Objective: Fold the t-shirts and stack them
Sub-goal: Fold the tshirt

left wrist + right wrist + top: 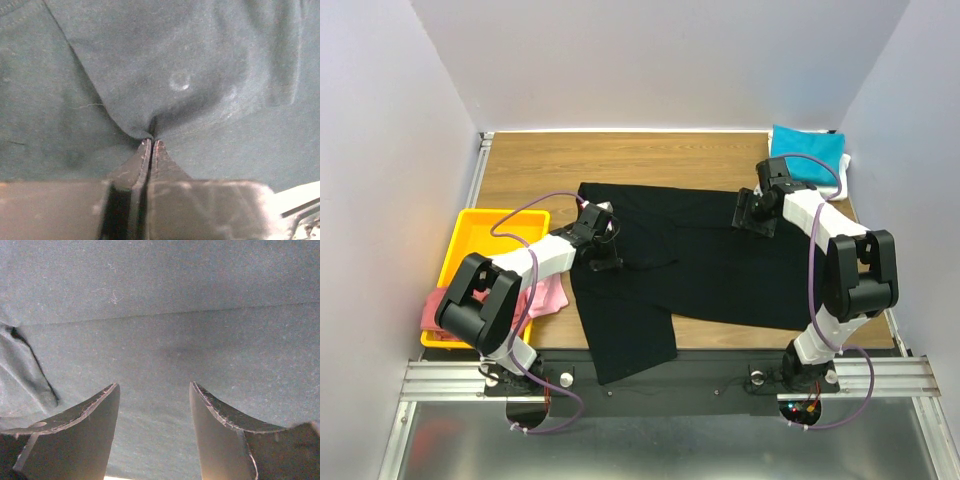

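Observation:
The large black t-shirt [710, 260] lies spread across the middle of the table, with one part hanging over the near edge. My left gripper [600, 243] is over the shirt's left side. In the left wrist view it [152, 141] is shut on a pinched fold of the black cloth [165, 75]. My right gripper [754, 211] is over the shirt's far right part. In the right wrist view it [152, 387] is open just above the flat black cloth [165, 315], holding nothing. A folded teal t-shirt [807, 152] lies at the back right. A pink t-shirt [546, 296] and a dusty red one [433, 310] lie at the left.
A yellow plastic tray [480, 232] stands at the left edge, with the pink and dusty red cloth draped over its near side. A strip of white cloth [845, 166] shows beside the teal shirt. Grey walls enclose the table on three sides. A metal rail [440, 378] runs along the near edge.

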`<state>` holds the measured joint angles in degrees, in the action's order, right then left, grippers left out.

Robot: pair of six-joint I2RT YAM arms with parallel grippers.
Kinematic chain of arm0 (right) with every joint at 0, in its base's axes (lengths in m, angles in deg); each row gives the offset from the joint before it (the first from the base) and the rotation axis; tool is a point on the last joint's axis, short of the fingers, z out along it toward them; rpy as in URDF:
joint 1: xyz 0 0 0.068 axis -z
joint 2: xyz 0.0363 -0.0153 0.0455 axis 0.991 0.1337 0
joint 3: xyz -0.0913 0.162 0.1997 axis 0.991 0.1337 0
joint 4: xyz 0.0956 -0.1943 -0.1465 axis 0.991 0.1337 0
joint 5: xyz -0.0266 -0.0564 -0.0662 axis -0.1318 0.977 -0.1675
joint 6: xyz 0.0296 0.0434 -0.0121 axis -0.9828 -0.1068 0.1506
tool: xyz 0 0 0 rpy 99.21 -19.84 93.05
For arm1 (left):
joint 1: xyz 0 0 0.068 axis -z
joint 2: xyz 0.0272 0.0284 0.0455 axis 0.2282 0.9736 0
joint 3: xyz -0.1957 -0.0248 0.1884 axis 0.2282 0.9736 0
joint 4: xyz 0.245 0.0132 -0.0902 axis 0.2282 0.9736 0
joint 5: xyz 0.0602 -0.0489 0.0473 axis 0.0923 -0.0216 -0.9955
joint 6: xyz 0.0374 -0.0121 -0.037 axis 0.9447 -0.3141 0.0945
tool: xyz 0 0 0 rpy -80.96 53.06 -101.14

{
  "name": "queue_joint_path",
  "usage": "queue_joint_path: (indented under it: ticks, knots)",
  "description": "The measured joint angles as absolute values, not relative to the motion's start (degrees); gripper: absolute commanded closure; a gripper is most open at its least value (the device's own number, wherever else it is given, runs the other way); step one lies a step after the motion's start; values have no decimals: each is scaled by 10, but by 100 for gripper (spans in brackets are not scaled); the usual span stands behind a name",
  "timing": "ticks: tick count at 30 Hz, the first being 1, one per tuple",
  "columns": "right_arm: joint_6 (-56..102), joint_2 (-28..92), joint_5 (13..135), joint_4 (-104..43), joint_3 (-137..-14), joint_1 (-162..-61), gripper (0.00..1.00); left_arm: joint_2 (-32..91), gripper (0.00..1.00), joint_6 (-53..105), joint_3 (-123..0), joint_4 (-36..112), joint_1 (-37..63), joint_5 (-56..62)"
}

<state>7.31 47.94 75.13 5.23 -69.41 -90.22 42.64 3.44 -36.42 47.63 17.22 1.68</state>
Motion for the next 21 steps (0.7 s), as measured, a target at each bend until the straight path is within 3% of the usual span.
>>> queue_joint_path:
  ticks: [13, 14, 15, 17, 19, 21]
  knots:
    - [73, 471, 752, 48, -683, -902, 36, 427, 100, 36, -381, 514, 172, 100]
    - [74, 471, 752, 48, -682, -902, 36, 427, 95, 36, -381, 516, 172, 105]
    - [74, 471, 752, 48, -681, -902, 36, 427, 78, 34, -381, 518, 172, 112]
    - [74, 471, 752, 48, -678, -902, 36, 427, 69, 31, -381, 522, 172, 119]
    - [74, 471, 752, 48, -678, -902, 36, 427, 50, 27, -381, 529, 172, 122]
    - [74, 470, 752, 48, -678, -902, 36, 427, 41, 26, -381, 540, 172, 119]
